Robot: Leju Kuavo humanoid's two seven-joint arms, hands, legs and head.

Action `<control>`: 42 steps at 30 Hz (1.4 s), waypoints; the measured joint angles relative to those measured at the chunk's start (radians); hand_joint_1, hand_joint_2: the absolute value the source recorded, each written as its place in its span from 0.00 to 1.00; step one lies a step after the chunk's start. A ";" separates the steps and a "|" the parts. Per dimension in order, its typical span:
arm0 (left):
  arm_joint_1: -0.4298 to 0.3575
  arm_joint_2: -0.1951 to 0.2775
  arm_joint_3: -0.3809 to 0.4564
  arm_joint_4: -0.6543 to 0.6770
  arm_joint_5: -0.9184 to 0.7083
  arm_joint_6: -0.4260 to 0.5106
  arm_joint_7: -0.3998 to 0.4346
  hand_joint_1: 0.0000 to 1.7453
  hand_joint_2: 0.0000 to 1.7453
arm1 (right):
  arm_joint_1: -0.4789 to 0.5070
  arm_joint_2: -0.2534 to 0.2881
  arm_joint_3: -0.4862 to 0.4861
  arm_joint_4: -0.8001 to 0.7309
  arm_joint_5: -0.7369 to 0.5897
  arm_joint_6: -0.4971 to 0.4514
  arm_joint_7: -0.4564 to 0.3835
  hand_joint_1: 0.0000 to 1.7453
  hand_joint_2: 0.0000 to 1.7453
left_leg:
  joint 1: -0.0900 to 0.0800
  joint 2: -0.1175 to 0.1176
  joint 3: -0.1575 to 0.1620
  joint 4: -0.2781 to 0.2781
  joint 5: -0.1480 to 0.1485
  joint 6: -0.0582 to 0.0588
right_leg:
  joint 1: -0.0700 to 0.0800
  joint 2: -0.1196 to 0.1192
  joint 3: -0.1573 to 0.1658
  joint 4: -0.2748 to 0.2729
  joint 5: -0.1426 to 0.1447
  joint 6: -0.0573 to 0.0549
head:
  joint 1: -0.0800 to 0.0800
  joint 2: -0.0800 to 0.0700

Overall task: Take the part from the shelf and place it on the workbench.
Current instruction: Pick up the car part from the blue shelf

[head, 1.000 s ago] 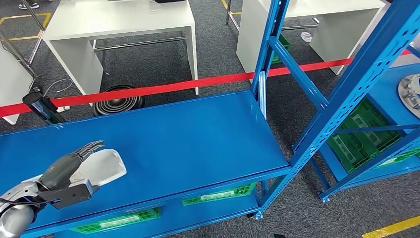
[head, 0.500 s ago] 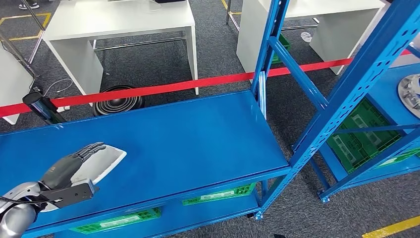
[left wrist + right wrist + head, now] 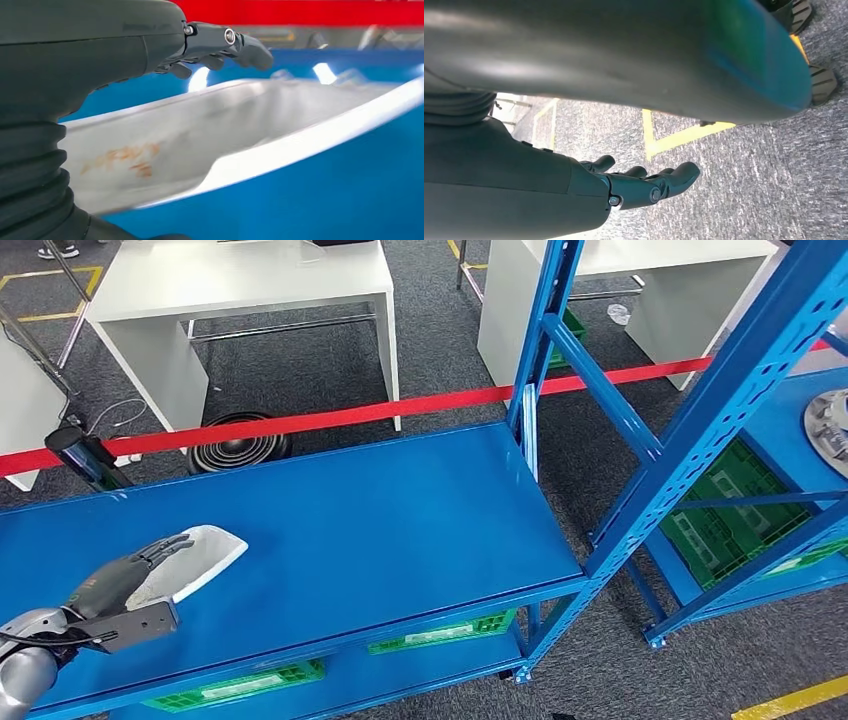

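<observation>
The part (image 3: 195, 558), a pale grey moulded panel with a raised rim, lies on the blue shelf (image 3: 380, 530) near its front left corner, well apart from the blue shelf upright (image 3: 545, 335) at the far right end of the shelf. The left hand (image 3: 125, 577) lies on the near end of the part, its dark fingers (image 3: 235, 45) stretched over the upper face; the left wrist view shows the fingertips raised slightly off the surface, so whether the hand actually grips the part cannot be determined with confidence. An orange mark (image 3: 125, 157) shows on the inner face of the part. The right hand (image 3: 639, 185) hangs above grey carpet with a yellow floor line (image 3: 674, 140), fingers apart and holding nothing. Containers: green plastic crates (image 3: 440, 632) sit on the lower level beneath the shelf, and another green crate (image 3: 735, 505) sits low in the shelf to the right; their contents are not discernible. A red barrier tape (image 3: 330, 418) runs behind the shelf.
</observation>
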 joint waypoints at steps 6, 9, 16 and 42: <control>-0.045 0.006 -0.044 0.072 -0.093 0.004 0.077 0.00 1.00 | -0.001 0.000 -0.005 0.000 0.002 0.000 0.001 0.00 0.00 | 0.000 -0.001 0.001 0.000 0.000 0.000 | 0.000 -0.001 0.001 0.000 0.000 0.000 | 0.000 0.000; -0.087 0.006 -0.070 0.132 -0.106 0.012 0.083 0.51 1.00 | -0.001 0.000 -0.008 0.000 0.004 -0.001 0.004 0.00 0.00 | 0.000 -0.001 0.003 0.000 0.000 0.000 | 0.000 -0.001 0.003 0.000 0.000 0.000 | 0.000 0.000; -0.153 0.004 -0.118 0.257 -0.116 0.006 0.080 1.00 1.00 | 0.000 0.000 -0.016 0.000 0.005 -0.003 0.005 0.00 0.00 | 0.000 0.000 0.008 -0.001 -0.001 -0.001 | 0.000 -0.001 0.008 0.000 -0.001 -0.001 | 0.000 0.000; -0.133 -0.006 -0.130 0.261 -0.116 0.072 0.091 1.00 1.00 | 0.000 0.000 -0.033 0.000 0.007 0.000 0.000 0.00 0.00 | 0.000 -0.002 0.015 -0.002 -0.002 -0.002 | 0.000 -0.003 0.015 0.002 -0.005 -0.002 | 0.000 0.000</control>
